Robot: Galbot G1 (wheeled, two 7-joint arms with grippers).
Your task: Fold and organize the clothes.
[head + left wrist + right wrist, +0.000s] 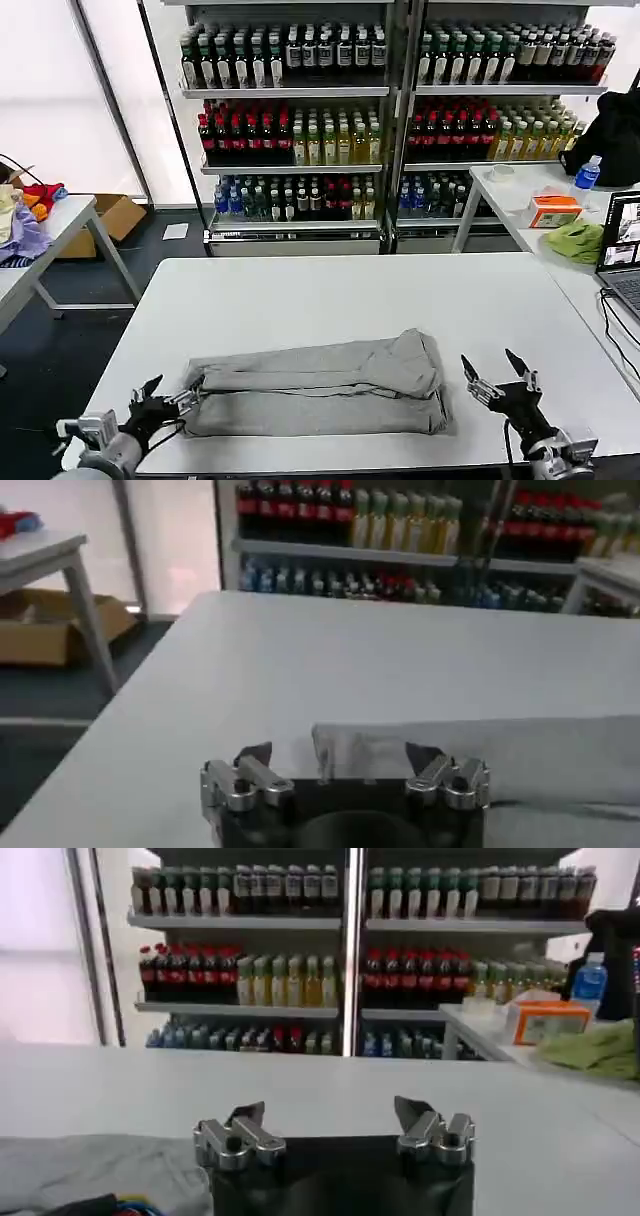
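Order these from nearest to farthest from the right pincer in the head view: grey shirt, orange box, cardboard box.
1. Grey shirt: beside the right pincer, on its left.
2. Orange box: side table, far right.
3. Cardboard box: floor, far left.

Your left gripper (168, 397): arm cut off by head view's lower edge. Your right gripper (497, 378): same, wrist cropped at bottom edge. Grey shirt (320, 385): folded over itself, collar and chest print hidden from you. Laptop (622, 255) cropped at right edge. Bottle labels on shelves (385, 120) too small to read.
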